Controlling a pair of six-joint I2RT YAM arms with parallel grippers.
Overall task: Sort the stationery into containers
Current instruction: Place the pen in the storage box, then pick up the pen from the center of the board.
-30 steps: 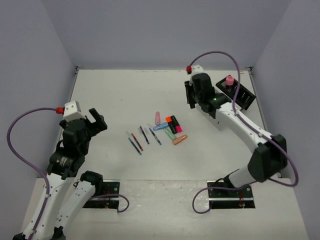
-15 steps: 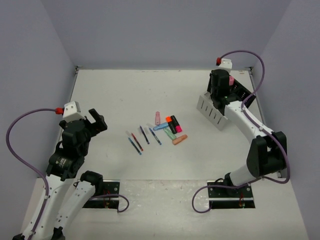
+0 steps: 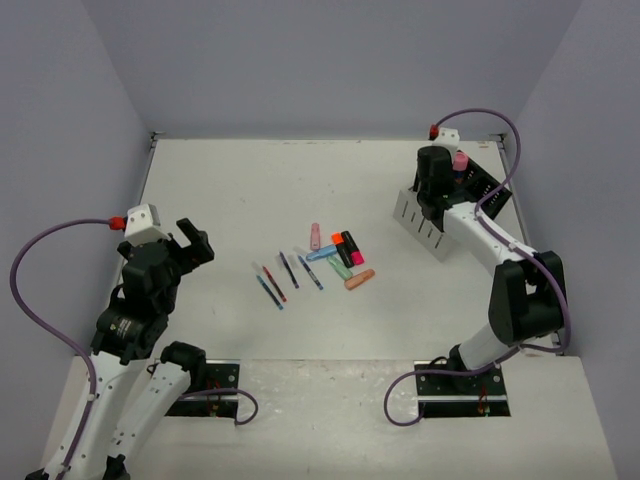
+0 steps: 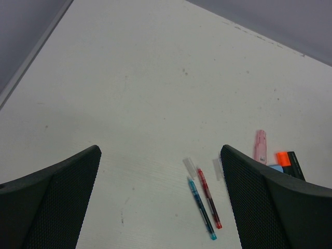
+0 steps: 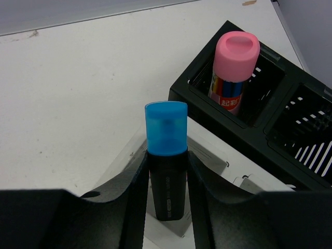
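While the right hand (image 5: pixel 167 179) clamps the blue-capped highlighter (image 5: pixel 166 127) upright over the white box (image 5: pixel 210 150), a release slightly off-centre could land it on the rim and tip it out onto the worktop (image 5: pixel 67 78).

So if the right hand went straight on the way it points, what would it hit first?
Probably the white box just beyond the right hand; the blue marker it holds would touch first. Depth is hard to judge.
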